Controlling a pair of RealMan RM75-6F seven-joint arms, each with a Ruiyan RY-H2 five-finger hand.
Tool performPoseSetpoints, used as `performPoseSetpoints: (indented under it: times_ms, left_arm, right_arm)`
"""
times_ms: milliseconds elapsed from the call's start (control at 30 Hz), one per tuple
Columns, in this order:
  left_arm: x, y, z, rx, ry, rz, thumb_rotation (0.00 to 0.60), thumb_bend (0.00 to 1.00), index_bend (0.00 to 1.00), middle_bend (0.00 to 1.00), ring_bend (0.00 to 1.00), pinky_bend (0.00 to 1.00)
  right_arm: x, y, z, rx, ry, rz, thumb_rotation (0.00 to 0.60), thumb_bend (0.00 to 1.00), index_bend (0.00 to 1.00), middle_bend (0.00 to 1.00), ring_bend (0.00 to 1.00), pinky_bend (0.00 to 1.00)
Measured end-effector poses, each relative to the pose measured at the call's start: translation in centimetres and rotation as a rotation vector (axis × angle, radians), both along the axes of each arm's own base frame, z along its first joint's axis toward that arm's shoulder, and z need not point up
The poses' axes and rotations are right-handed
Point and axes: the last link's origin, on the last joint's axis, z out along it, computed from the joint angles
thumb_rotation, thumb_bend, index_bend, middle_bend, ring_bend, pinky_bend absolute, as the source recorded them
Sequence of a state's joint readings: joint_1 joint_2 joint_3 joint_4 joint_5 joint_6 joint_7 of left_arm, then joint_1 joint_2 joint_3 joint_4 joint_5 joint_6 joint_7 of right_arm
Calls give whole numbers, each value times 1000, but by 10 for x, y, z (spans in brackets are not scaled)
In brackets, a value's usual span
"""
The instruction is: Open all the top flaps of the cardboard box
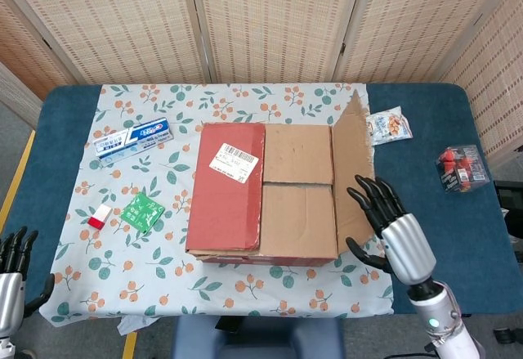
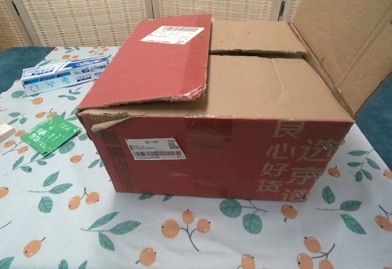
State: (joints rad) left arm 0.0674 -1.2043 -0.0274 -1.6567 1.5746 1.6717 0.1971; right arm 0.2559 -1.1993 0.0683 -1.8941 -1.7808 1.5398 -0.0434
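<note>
The red cardboard box [image 1: 261, 191] [image 2: 220, 152] sits mid-table on the floral cloth. Its right top flap [image 1: 353, 163] [image 2: 343, 30] stands swung open to the right, brown inside showing. The left top flap [image 1: 227, 183] [image 2: 153, 57], red with a white label, lies flat on the box top. Two brown inner flaps [image 1: 298, 187] [image 2: 257, 79] lie flat and exposed. My right hand [image 1: 392, 228] hovers just right of the raised flap with fingers spread, holding nothing; the chest view does not show it. My left hand [image 1: 11, 273] hangs at the table's near left corner, fingers apart and empty.
A blue-white toothpaste box [image 1: 132, 139] [image 2: 58, 73], a green packet [image 1: 142, 211] [image 2: 46, 134] and a small eraser [image 1: 100, 217] lie left of the box. A snack bag [image 1: 386, 126] lies behind the open flap. A red packet [image 1: 462, 167] rests far right.
</note>
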Motion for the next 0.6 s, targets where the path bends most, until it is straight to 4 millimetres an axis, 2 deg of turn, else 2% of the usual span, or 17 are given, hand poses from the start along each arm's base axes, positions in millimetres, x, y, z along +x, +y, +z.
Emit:
performPoseSetpoints:
  times_ms: [200,400,600]
  left_arm:
    - [2,0,-1,5,8,-11,600,449,11,53,0,0]
    - [8,1,-5,-19,-30,-96,600,448,40,54,0,0]
    - [30,7,-16,-77,-110,-223,600,410,31,53,0,0]
  right_arm:
    - [-36,16,13,-36,-10,-74,600,383,0,0,0,0]
    - [-66,34,28,-106,-17,-129,600,383,0,0,0,0]
    - [-87,43,48,-166,33,-153,600,383,0,0,0,0]
